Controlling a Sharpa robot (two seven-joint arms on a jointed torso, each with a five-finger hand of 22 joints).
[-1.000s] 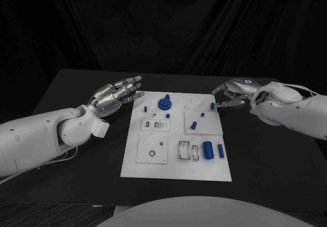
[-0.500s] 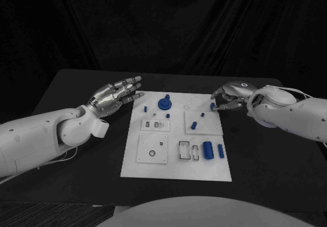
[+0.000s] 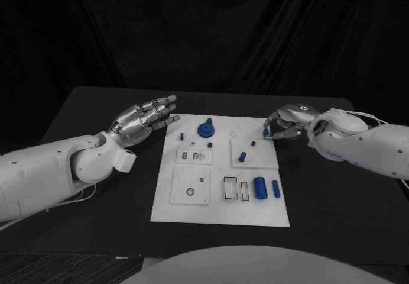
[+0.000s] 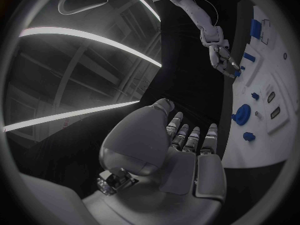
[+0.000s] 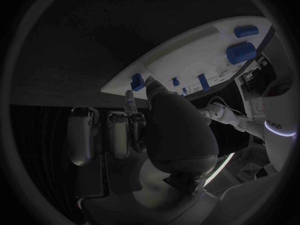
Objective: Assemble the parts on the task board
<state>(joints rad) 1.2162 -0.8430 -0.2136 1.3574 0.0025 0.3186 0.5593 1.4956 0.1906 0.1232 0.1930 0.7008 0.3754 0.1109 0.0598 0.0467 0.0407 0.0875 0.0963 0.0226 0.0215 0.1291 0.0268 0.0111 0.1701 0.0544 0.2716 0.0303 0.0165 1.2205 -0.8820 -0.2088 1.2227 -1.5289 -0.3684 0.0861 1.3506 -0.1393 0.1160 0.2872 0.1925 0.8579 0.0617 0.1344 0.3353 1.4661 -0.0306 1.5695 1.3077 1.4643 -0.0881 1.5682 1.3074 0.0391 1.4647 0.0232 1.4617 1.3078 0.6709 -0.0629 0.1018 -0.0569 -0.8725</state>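
dim, dark scene – pale task board (image 3: 220, 195) stands out – wrist views bend at edges.

Blue parts (image 3: 205, 128) scattered over the board, some lying flat

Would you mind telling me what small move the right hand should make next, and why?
Probably close the right hand on the small blue part at the far right edge of the task board and lift it. The fingertips sit right at that part, but a firm hold cannot be made out. The left hand hovers with fingers spread beside the board, holding nothing.
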